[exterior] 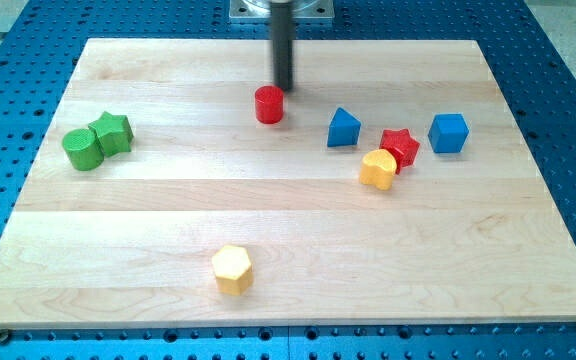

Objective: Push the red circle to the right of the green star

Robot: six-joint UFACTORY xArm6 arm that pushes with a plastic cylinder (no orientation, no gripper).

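Note:
The red circle (269, 104) stands on the wooden board near the view's top centre. The green star (113, 132) lies far to the view's left, touching a green circle (83, 149) at its lower left. My tip (284, 88) is the lower end of the dark rod, just above and to the right of the red circle, very close to it or touching it.
A blue triangle (343, 128), a red star (400, 147), a yellow block (378, 169) touching the red star, and a blue cube (448, 133) lie at the view's right. A yellow hexagon (233, 269) sits near the bottom centre. The board (288, 220) rests on a blue perforated table.

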